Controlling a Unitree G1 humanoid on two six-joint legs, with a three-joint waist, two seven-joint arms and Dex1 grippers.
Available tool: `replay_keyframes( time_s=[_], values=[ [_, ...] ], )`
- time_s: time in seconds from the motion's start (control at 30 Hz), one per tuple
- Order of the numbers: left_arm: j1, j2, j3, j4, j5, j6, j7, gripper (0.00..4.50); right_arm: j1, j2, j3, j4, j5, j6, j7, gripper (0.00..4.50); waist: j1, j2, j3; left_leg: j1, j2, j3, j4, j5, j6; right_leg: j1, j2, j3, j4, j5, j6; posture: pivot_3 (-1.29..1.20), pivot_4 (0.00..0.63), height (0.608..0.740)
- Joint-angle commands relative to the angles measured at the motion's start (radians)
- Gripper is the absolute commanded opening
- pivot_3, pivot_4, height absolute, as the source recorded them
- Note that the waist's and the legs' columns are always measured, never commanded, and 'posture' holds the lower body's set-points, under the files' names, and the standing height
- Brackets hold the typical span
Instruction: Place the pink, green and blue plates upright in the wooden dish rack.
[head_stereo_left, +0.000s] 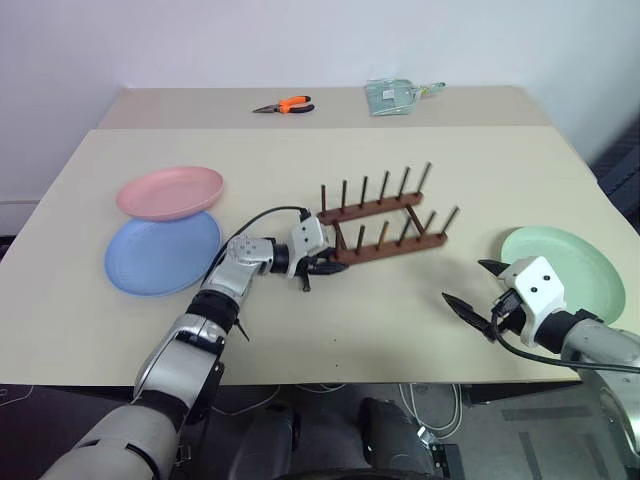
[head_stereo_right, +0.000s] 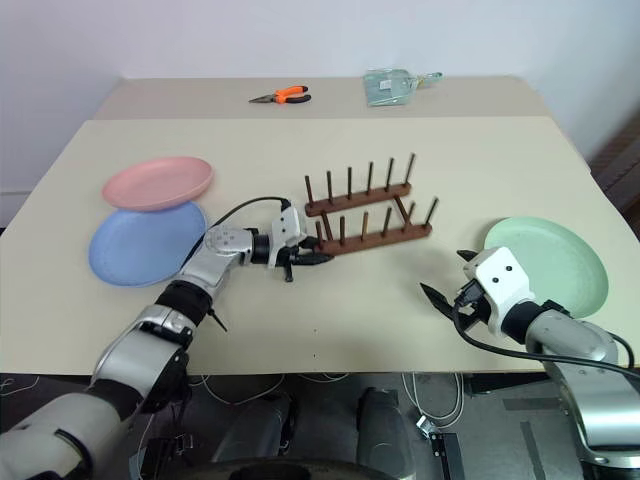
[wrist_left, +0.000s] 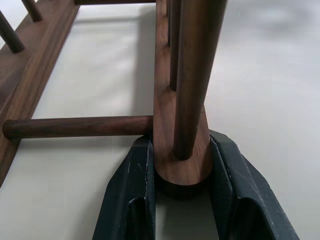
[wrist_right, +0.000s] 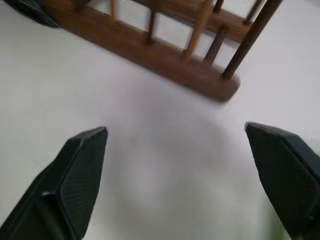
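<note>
The wooden dish rack (head_stereo_left: 385, 215) stands empty at the table's middle. My left gripper (head_stereo_left: 325, 262) is shut on the left end of its near rail; in the left wrist view both black fingers (wrist_left: 135, 175) press against the rounded rail end (wrist_left: 162, 100). The pink plate (head_stereo_left: 170, 192) lies flat at the left, overlapping the far edge of the blue plate (head_stereo_left: 160, 255). At the right lies the green plate (head_stereo_left: 575, 255), flat near the table's edge. My right gripper (head_stereo_left: 475, 285) hovers open just left of it, empty, pointing toward the rack (wrist_right: 160, 55).
Orange-handled pliers (head_stereo_left: 285, 105) and a clear plastic packet (head_stereo_left: 395, 97) lie on the far table section. The table's front edge (head_stereo_left: 330, 380) runs just below both arms. Bare tabletop lies between the rack and the right gripper.
</note>
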Motion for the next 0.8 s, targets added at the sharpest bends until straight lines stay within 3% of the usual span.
replay_keyframes(
  time_s=[0.03,0.2,0.23,0.3,0.33,0.4,0.53,0.57,0.6,0.8],
  values=[
    [0.057,0.046,-0.012,-0.185,-0.044,0.095,-0.085,0.77,0.013,-0.033,-0.051,0.006,0.022,-0.003,0.047,4.5,0.0,0.0,0.0,0.0,0.0,0.0,0.0,0.0,0.0,0.0,0.0,0.0,0.0,0.001,-0.001,0.0,0.15,0.74],
    [0.133,0.127,-0.003,-0.339,0.0,0.225,-0.025,3.2,0.056,-0.047,-0.076,0.013,0.019,-0.005,0.083,4.5,0.0,0.0,0.0,0.0,0.0,0.0,0.0,0.0,0.0,0.0,0.0,0.0,0.0,-0.002,0.002,0.0,0.15,0.74],
    [0.15,0.141,0.006,-0.364,0.0,0.25,-0.006,3.66,0.066,-0.05,-0.08,0.016,0.018,-0.004,0.09,4.25,0.0,0.0,0.0,0.0,0.0,0.0,0.0,0.0,0.0,0.0,0.0,0.0,0.0,-0.002,0.002,0.0,0.15,0.74],
    [0.197,0.185,0.032,-0.438,-0.022,0.332,0.01,3.66,0.092,-0.055,-0.085,0.014,0.02,0.002,0.106,3.58,0.0,0.0,0.0,0.0,0.0,0.0,0.0,0.0,0.0,0.0,0.0,0.0,0.0,-0.002,0.002,0.0,0.15,0.74],
    [0.231,0.213,0.044,-0.487,-0.042,0.377,0.004,3.51,0.105,-0.06,-0.08,0.01,0.018,0.002,0.115,3.14,-0.001,0.0,0.0,0.0,0.0,0.0,0.0,0.0,0.0,0.0,0.0,0.0,0.0,-0.002,0.002,0.0,0.15,0.74],
    [0.303,0.273,0.064,-0.614,-0.097,0.476,-0.024,2.78,0.123,-0.064,-0.064,-0.002,0.014,0.003,0.127,2.21,-0.006,0.001,0.0,0.001,0.001,0.0,0.0,-0.001,0.001,0.0,0.0,0.0,0.001,-0.002,0.002,0.0,0.15,0.74],
    [0.407,0.322,0.069,-0.837,-0.193,0.622,-0.022,0.84,0.106,-0.048,0.012,-0.019,0.002,0.006,0.128,0.21,-0.009,0.002,0.0,0.001,0.002,0.0,0.0,-0.001,0.001,-0.001,0.0,0.0,0.001,-0.004,-0.001,0.0,0.15,0.74],
    [0.422,0.3,0.062,-0.874,-0.196,0.646,0.019,0.3,0.087,-0.039,0.05,-0.012,-0.021,-0.005,0.114,0.0,-0.007,0.002,0.0,0.001,0.002,0.0,0.0,-0.001,0.001,0.0,0.0,0.0,0.001,-0.004,-0.001,0.0,0.15,0.74],
    [0.428,0.269,0.05,-0.897,-0.191,0.67,0.062,0.06,0.064,-0.031,0.088,0.003,-0.049,-0.014,0.096,0.0,-0.003,0.002,0.0,0.0,0.002,0.0,0.0,-0.001,0.001,0.0,0.0,0.001,0.001,-0.004,-0.001,0.0,0.15,0.74],
    [0.39,0.089,-0.053,-0.83,-0.032,0.648,0.335,0.06,-0.115,0.025,0.26,0.17,-0.222,-0.067,-0.024,0.0,0.002,0.001,0.0,-0.001,0.0,-0.001,0.003,-0.001,0.001,0.002,-0.001,0.0,-0.001,-0.004,-0.001,0.0,0.15,0.74]
  ],
)
